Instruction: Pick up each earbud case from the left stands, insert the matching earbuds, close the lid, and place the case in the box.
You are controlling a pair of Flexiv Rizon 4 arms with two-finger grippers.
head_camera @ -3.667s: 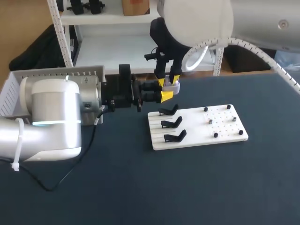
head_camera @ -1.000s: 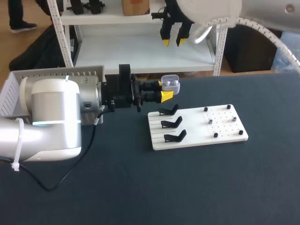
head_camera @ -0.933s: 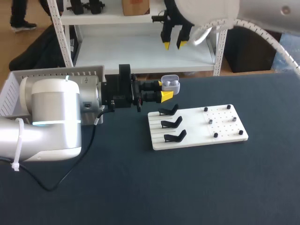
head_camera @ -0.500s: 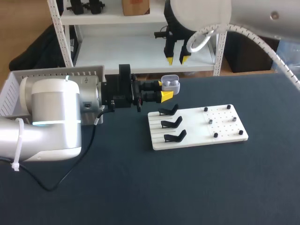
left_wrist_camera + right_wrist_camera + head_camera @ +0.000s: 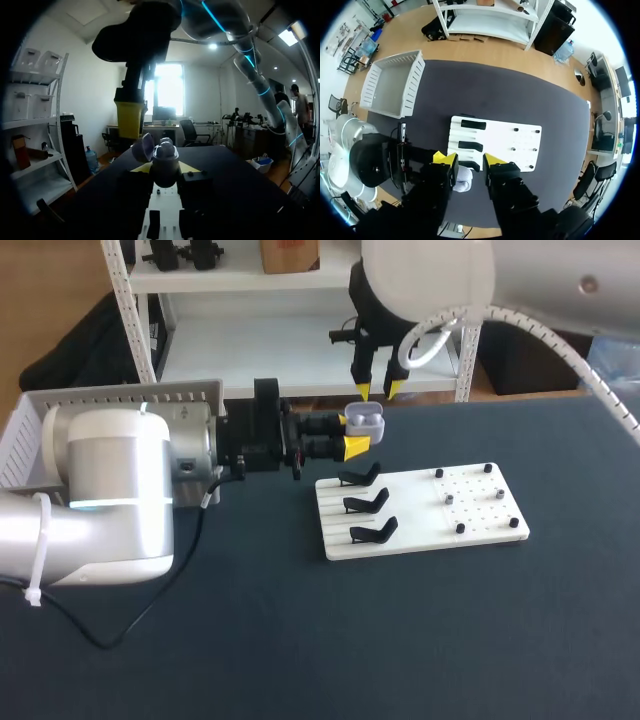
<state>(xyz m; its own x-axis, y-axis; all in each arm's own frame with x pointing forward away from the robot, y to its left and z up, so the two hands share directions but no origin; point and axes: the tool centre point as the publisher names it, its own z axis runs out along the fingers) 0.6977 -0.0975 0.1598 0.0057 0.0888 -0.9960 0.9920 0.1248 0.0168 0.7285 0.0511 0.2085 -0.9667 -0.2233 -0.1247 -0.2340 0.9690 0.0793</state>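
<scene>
Earbud case [image 5: 366,421] is held clear of the dark worktop [image 5: 400,640]. It is pinched from 2 sides by the jaws of our left gripper [image 5: 352,433], which reaches in level from the left. In the left wrist view its lid [image 5: 142,148] leans open to one side of the rounded body.

Our right gripper [image 5: 377,391] hangs point-down just above the case, its jaws spread apart with nothing between them. In the right wrist view the white case shows below the gap between the 2 yellow tips. We cannot tell whether either tip touches the case.

A white board [image 5: 420,508] lies flat on the worktop, near the held case and lower than it. On the board's left part, 3 black stands [image 5: 366,502] sit in a column, 1 behind the other. On its right part, 6 small dark pegs [image 5: 460,528] stand in 2 rows of 3.

The white slatted box [image 5: 30,430] sits at the far left of the worktop. It is behind our left arm [image 5: 110,490] and well apart from the board.
</scene>
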